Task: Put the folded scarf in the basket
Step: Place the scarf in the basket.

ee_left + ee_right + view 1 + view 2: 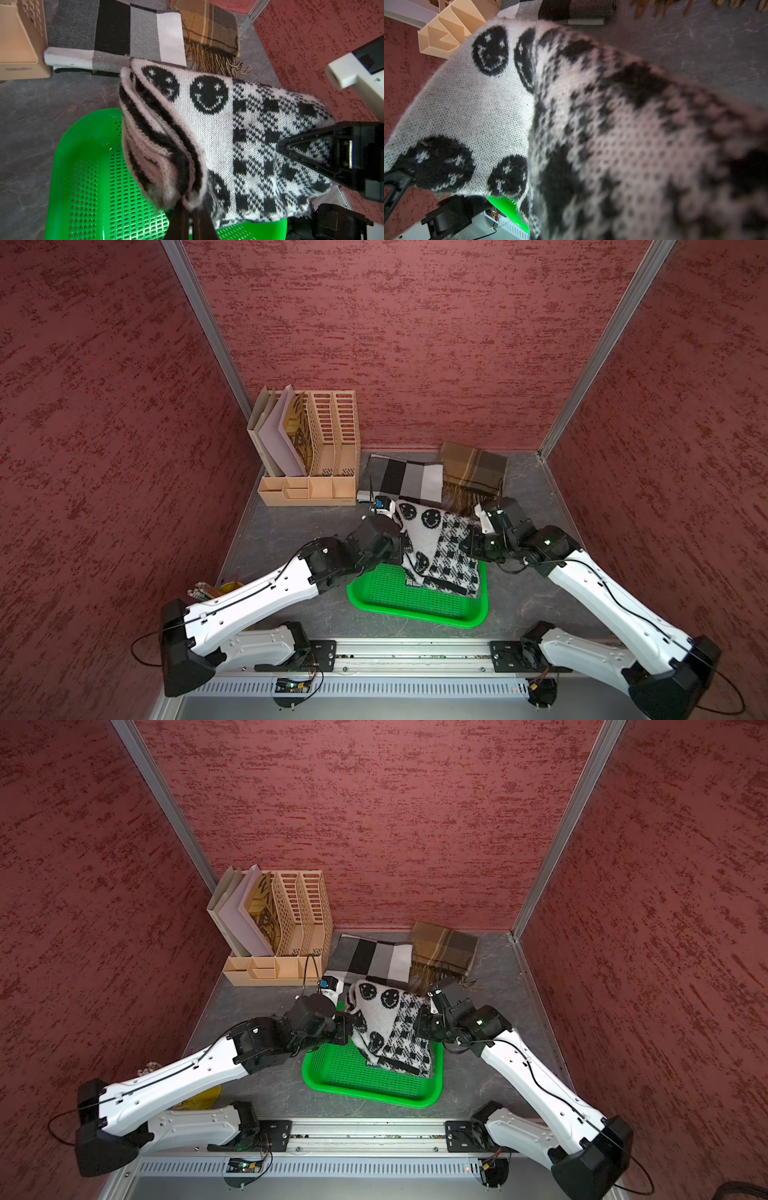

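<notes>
Where the scarf hung: the folded black-and-white smiley scarf (436, 547) was stretched between the two arms above the basket (415, 614), its near end drooping into the basket's right half; whether it touched the floor of the basket could not be told.
Basket: green, perforated, standing on the bench (291, 539) near the middle of the front edge.
Left pincer (187, 205): closed on the scarf's layered fold edge.
Right pincer (291, 149): closed narrowly on the scarf's opposite, checked edge.
Overhang: the scarf's far part, with the two smiley faces, reached past the basket's far rim towards the back edge.
Neighbours: a checked scarf (405, 479) and a brown plaid scarf (473, 468) lay along the back edge; a file organiser (328, 489) stood towards the back left corner.
Risk, spill: a release at this height would probably have left the far part draped over the rim.
Risk, unfolding: the layers were already fanning apart at the left pincer; an uneven release could have opened the fold.
Risk, shifting: a low pincer catching the rim could have pushed the light basket.
</notes>
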You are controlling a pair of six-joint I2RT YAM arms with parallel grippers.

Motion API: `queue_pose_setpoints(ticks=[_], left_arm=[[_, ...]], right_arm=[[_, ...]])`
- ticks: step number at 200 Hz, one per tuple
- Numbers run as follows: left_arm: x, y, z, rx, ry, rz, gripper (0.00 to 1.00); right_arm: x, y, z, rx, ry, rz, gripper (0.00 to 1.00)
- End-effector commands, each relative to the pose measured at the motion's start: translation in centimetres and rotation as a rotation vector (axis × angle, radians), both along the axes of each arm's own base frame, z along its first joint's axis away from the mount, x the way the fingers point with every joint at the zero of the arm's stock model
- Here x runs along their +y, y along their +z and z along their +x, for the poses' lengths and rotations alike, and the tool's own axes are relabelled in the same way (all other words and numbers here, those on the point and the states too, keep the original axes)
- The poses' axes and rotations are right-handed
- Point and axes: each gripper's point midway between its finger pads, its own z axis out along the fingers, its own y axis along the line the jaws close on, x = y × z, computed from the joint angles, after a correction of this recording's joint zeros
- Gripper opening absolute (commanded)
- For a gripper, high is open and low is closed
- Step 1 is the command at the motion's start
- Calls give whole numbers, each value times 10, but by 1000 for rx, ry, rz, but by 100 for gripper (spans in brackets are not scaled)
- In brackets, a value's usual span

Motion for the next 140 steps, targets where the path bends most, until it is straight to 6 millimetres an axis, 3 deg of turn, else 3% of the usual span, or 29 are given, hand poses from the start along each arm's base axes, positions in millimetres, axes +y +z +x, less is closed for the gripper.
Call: queue_pose_setpoints(ticks=[1, 33, 88, 140], left_arm=[[25, -2, -7, -18, 110, 19, 0], [46, -20, -23, 4, 171, 39, 0], [60, -43, -39, 56, 201, 84, 0], [65, -47, -54, 74, 215, 90, 0]], right_arm=[[6, 7, 11, -68, -31, 5, 0], [15, -3, 7, -50, -16, -4, 0], [25, -24, -4, -9, -6, -32, 0], [18, -38, -15, 29, -6, -58, 0]])
